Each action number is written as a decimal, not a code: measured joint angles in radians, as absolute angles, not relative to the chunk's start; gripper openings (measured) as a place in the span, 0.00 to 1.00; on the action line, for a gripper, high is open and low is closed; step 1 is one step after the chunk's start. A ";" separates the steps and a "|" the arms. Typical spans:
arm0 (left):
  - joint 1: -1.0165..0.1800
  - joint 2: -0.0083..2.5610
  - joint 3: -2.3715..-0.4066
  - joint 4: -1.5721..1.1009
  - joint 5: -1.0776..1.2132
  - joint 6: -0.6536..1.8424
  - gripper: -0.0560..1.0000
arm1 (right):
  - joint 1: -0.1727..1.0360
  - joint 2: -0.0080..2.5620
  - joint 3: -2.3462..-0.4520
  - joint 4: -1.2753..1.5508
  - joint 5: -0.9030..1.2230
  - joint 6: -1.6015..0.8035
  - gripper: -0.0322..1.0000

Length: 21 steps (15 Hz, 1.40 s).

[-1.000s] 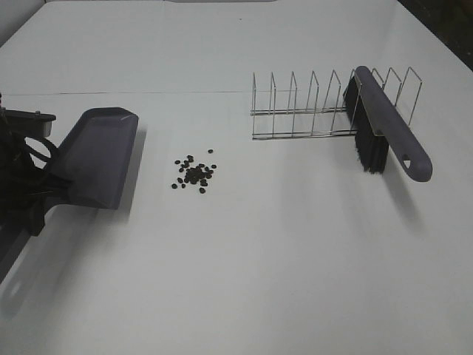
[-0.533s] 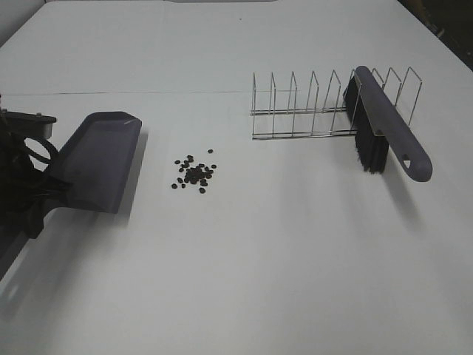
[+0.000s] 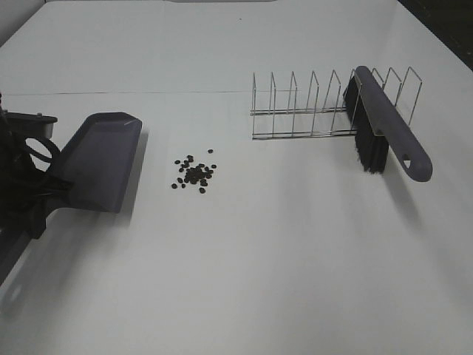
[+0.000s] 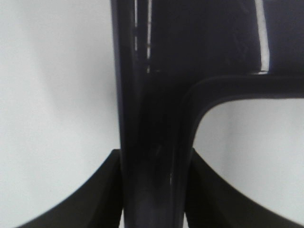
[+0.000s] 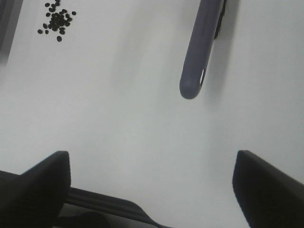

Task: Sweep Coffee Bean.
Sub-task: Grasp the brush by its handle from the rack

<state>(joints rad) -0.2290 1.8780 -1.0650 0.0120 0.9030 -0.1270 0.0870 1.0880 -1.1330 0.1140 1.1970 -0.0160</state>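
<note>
Coffee bean (image 3: 194, 174) cluster near dustpan (image 3: 100, 159), left gripper (image 4: 153, 190) clamping dustpan handle, right gripper (image 5: 152, 183) spread wide

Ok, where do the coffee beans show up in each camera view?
Exterior high: coffee beans left of centre, between the dustpan and the brush handle.
Left wrist: not in it; only the dustpan shows.
Right wrist: small cluster at the picture's edge, apart from the brush handle.
Shared landmark: the brush handle.

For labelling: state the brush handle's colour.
Greyish purple brush handle; exterior high view shows it best.
</note>
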 joint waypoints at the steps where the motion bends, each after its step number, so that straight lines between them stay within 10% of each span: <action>1: -0.229 1.878 -1.065 0.012 0.903 -0.127 0.37 | 0.087 1.141 -1.179 0.117 1.197 -0.005 0.86; 21: -0.229 1.878 -1.065 -0.029 0.904 -0.127 0.37 | 0.087 2.158 -1.893 -0.050 1.216 0.012 0.78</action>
<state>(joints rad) -0.2290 1.8780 -1.0650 -0.0290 0.9040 -0.1270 0.0870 2.1580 -1.8930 -0.0500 1.2160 0.0120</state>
